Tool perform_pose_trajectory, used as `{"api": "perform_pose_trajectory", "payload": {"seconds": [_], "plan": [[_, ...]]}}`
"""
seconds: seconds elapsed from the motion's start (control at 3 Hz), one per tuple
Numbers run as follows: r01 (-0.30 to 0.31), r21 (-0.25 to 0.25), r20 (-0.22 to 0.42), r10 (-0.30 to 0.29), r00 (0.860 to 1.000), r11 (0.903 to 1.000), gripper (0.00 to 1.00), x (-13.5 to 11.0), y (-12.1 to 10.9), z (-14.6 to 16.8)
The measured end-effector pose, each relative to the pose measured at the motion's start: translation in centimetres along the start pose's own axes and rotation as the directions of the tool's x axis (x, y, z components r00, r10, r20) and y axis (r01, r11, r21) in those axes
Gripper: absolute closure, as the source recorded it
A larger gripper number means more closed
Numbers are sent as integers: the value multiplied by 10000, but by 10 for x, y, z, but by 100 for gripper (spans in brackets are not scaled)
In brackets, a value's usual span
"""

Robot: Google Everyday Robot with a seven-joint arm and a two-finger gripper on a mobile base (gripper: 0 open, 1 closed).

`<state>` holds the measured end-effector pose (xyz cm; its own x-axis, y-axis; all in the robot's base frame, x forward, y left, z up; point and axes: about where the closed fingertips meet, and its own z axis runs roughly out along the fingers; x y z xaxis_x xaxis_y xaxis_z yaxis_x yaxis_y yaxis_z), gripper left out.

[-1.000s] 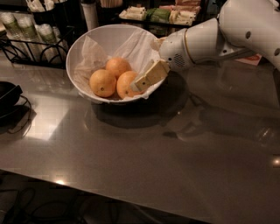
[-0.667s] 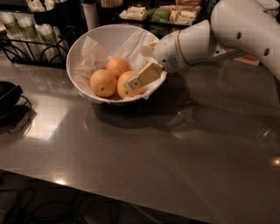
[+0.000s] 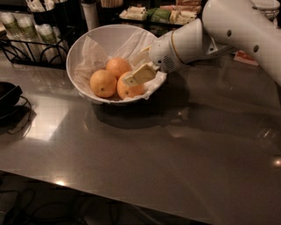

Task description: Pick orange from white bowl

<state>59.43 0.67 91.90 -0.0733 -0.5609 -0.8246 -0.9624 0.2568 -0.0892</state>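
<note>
A large white bowl [image 3: 90, 37] lined with crinkled white paper stands at the back left of the grey table [image 3: 153, 158]. It holds three oranges: one at the left [image 3: 102, 83], one at the back [image 3: 118, 67] and one at the front right [image 3: 132, 91]. My gripper [image 3: 137, 77] reaches into the bowl from the right on the white arm [image 3: 228, 26]. It sits right at the top of the front right orange and covers part of it.
A black wire rack with cups [image 3: 26, 37] stands at the back left. A dark object with cables [image 3: 8, 99] lies at the left edge. Trays of packets [image 3: 160, 13] line the back. A small card [image 3: 246, 57] lies at the right.
My gripper has moved left, further into the bowl, and now lies over the front right orange. The oranges and the bowl have not moved.
</note>
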Motion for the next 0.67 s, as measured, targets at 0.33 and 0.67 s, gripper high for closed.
{"api": "perform_pose_trajectory", "payload": {"seconds": [0.33,0.67], "plan": [[-5,-52,-499,2,9988,10000,30,3,0,8],[-24,-118,-818,14,9967,9999,24,6,1,14]]}}
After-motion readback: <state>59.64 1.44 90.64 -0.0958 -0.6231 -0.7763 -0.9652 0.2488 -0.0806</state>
